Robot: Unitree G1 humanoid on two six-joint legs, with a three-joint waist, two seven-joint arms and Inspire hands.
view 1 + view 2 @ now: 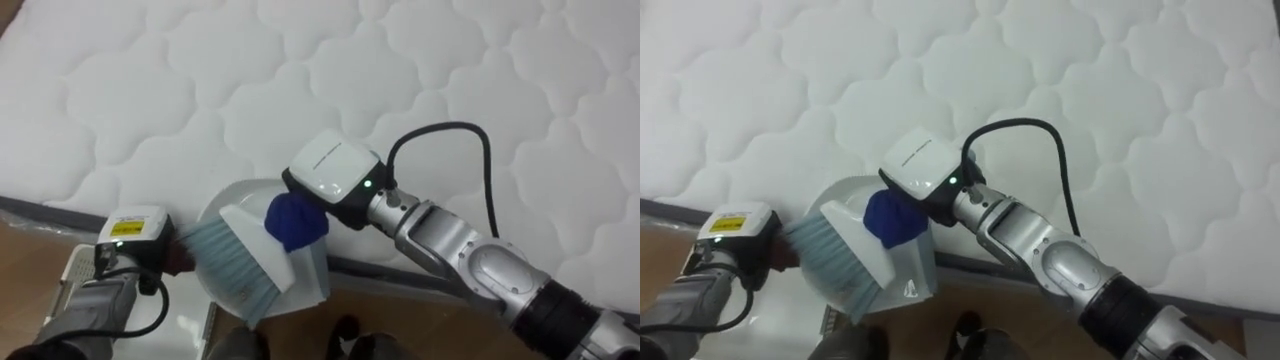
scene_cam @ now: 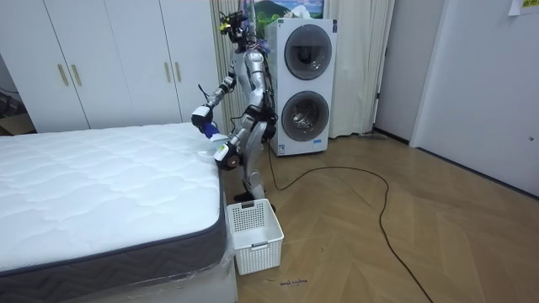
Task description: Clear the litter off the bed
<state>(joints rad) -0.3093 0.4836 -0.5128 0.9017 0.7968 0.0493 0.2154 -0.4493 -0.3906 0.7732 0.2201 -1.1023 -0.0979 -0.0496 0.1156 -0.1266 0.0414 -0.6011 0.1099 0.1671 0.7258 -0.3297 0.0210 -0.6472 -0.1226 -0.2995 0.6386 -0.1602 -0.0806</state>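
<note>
I stand at the side of a bed with a white quilted mattress (image 1: 300, 70). My right hand (image 1: 335, 172) reaches in from the lower right and is shut on the blue handle (image 1: 295, 222) of a brush. A white dustpan hangs at the mattress's near edge. My left hand (image 1: 130, 238) comes in from the lower left and holds the dustpan by its dark red handle; the brush's pale blue bristles (image 1: 225, 258) lie over the pan. In the room view the dustpan (image 2: 210, 137) shows at the bed's far corner.
A white slatted basket (image 2: 255, 236) stands on the wooden floor beside the bed, to my left. A stacked washer and dryer (image 2: 305, 84) stand behind me, and white wardrobes (image 2: 109, 63) line the wall beyond the bed.
</note>
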